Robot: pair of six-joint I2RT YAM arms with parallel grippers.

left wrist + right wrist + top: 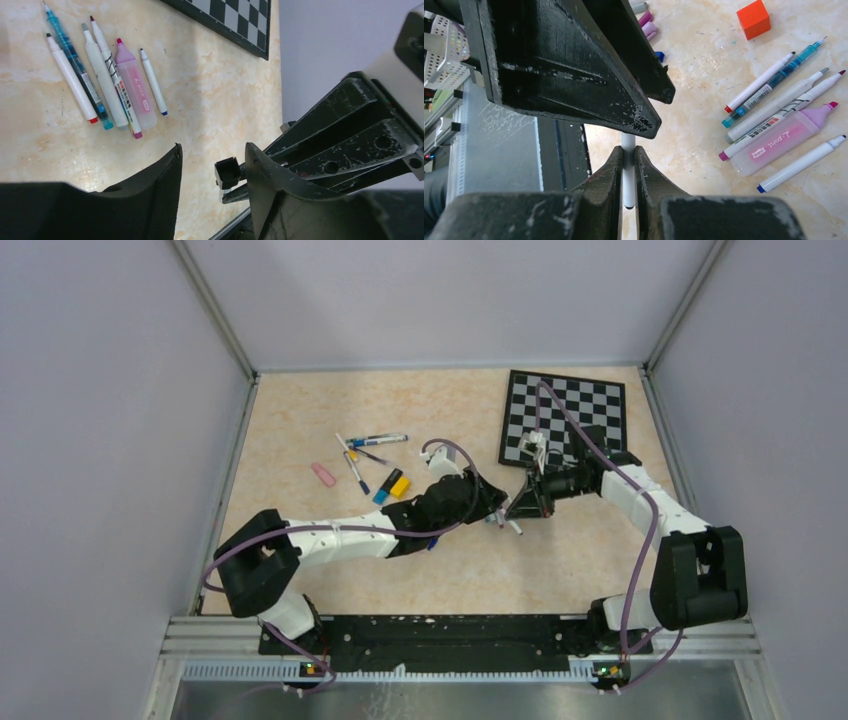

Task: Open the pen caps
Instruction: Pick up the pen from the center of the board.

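right gripper (628, 152) pinches a white pen (628, 192); left gripper (213, 147) spread around its black cap (227, 172), not yet off. six pens (774, 106) to the right gripper's right lie uncapped.

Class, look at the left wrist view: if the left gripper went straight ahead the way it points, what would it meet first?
Probably the black pen cap, just ahead between the left gripper's open fingers, on the pen clamped by the right gripper. Depth is unclear.
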